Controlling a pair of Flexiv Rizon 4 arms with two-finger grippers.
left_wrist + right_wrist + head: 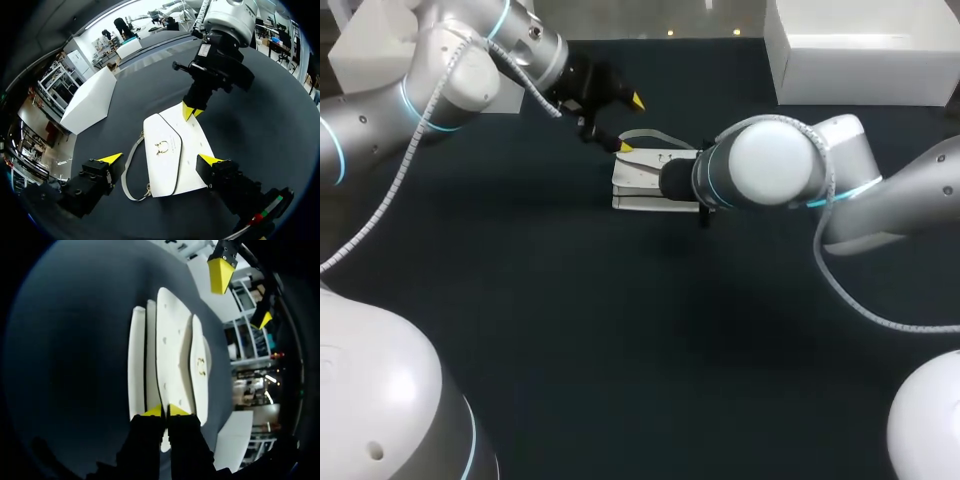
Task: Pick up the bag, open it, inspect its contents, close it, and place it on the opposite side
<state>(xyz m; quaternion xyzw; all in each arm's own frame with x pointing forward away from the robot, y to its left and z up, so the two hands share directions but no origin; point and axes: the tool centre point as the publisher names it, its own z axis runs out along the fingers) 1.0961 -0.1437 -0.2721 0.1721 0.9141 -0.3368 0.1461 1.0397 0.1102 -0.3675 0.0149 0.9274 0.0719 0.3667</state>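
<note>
Our right claw is pinched shut on the edge of the white bag, which lies ahead of it on the dark table. Our left claw hangs over the bag with its fingers wide apart, and a white box stands off to its side.

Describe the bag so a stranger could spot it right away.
Look at the dark table, near its middle. The bag lies flat there: white like the boxes at the far edge, but slim, with a strap and gold ring clasp.

White box far right of bag
</note>
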